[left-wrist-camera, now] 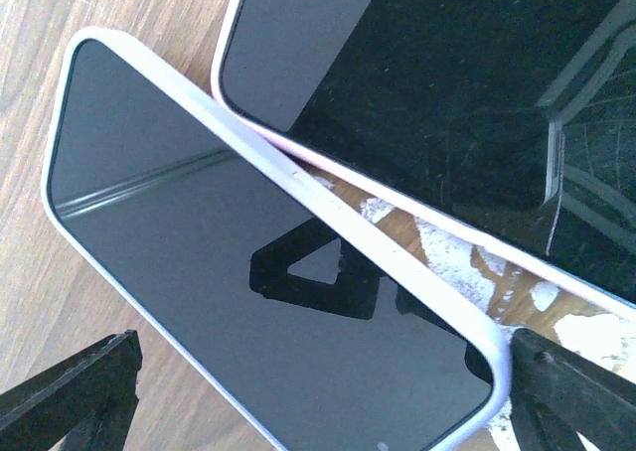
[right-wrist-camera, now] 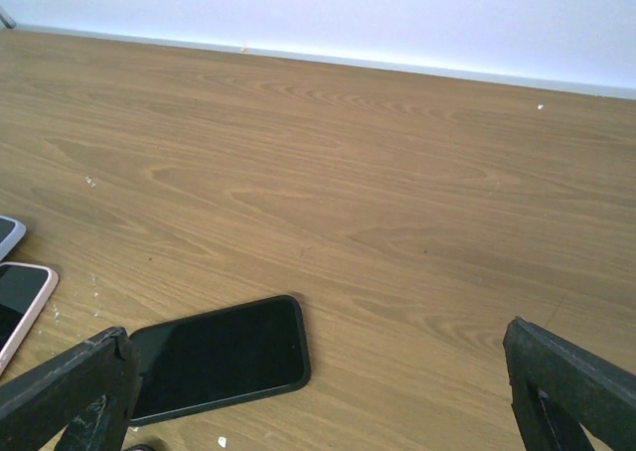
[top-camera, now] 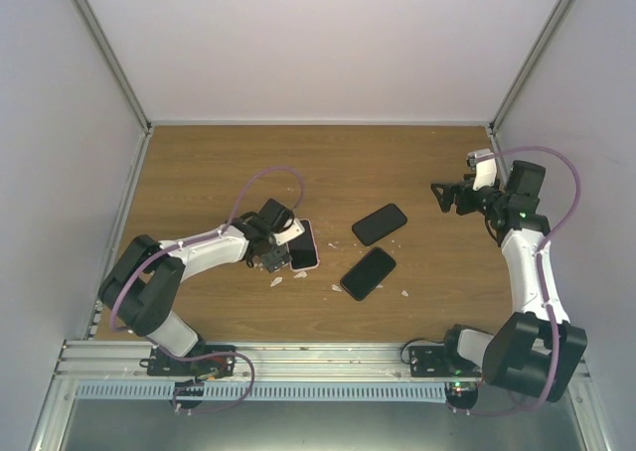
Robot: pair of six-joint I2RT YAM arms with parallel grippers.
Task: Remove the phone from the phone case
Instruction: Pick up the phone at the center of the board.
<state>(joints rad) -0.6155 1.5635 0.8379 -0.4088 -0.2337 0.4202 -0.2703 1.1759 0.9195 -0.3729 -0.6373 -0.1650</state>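
The left hand (left-wrist-camera: 323, 372) is spread wide over a pale phone case (left-wrist-camera: 298, 178) lying flat on the table (top-camera: 199, 163), left of centre. One finger sits at the case's corner, the other stands clear of it. The phone (left-wrist-camera: 199, 232) sits fully inside the case, dark screen up. Just beyond lies a pink case (left-wrist-camera: 220, 74), also holding a phone (left-wrist-camera: 447, 93). Two black phones (top-camera: 379, 224) (top-camera: 368, 273) lie to the right. The right hand (top-camera: 440, 199) hovers wide open, holding nothing.

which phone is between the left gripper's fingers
The white-cased phone, between the fingers of the left gripper; the pink-cased phone lies beside it, outside them.
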